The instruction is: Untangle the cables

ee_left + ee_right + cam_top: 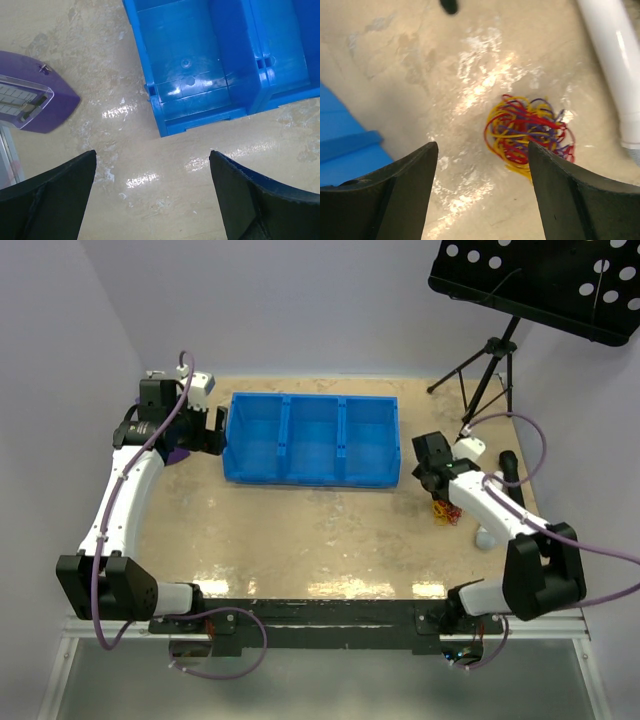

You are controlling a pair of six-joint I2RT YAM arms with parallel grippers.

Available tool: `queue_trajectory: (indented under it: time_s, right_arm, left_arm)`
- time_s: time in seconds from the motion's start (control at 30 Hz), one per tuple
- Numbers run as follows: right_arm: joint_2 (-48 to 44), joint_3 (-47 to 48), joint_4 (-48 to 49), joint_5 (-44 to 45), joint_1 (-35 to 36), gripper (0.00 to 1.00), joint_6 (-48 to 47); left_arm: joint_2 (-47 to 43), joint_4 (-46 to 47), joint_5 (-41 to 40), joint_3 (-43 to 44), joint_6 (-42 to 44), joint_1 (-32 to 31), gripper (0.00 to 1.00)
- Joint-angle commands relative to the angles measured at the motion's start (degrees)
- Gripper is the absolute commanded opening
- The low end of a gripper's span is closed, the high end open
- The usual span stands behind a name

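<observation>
The cables (527,131) are a small clump of thin red, yellow and purple wires lying on the table; in the top view the cables (445,512) lie at the right, partly under my right arm. My right gripper (482,150) is open and empty, hovering above the table with the clump just beyond and beside its right finger. My left gripper (152,160) is open and empty over bare table near the blue bin's left corner; in the top view it (212,430) sits at the bin's left end.
A blue three-compartment bin (312,438) stands at the back middle. A purple device (35,100) with a clear panel lies left of the bin. A white tube (615,60) lies right of the clump. A tripod stand (485,365) stands on the table's back right corner.
</observation>
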Motion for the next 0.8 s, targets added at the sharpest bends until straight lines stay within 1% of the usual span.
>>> queue_trajectory:
  time_s: [0.0, 0.2, 0.43, 0.5, 0.7, 0.73, 0.77]
  right_arm:
    - [-5.21, -1.68, -0.38, -0.42, -4.93, 0.75, 0.96]
    - [-3.11, -3.54, 1.64, -1.83, -7.67, 0.7, -0.71]
    - [1.72, -4.24, 4.02, -4.47, -7.85, 0.65, -0.45]
    - [2.6, -4.24, 4.54, -5.96, -7.76, 0.56, -0.62]
    - [3.66, -6.26, 5.43, -8.69, -7.76, 0.54, -1.85]
    - [3.49, -6.7, 5.77, -9.3, -7.84, 0.52, -1.94]
    - [2.96, -7.48, 6.3, -10.35, -7.76, 0.48, -2.2]
  left_arm:
    - [-0.24, 1.34, 1.21, 2.15, 1.36, 0.4, 1.0]
    - [-0.59, 1.61, 0.86, 1.54, 1.8, 0.31, 1.0]
    - [-0.68, 2.49, 1.91, 0.57, 1.54, 0.32, 1.0]
    - [-0.59, 2.49, 1.91, 0.65, 1.63, 0.31, 1.0]
    - [-0.68, 2.57, 1.38, 1.01, 2.06, 0.4, 1.0]
    - [-0.68, 2.57, 1.3, 1.01, 2.07, 0.32, 1.0]
    - [-0.77, 2.75, 1.21, 0.92, 2.15, 0.4, 1.0]
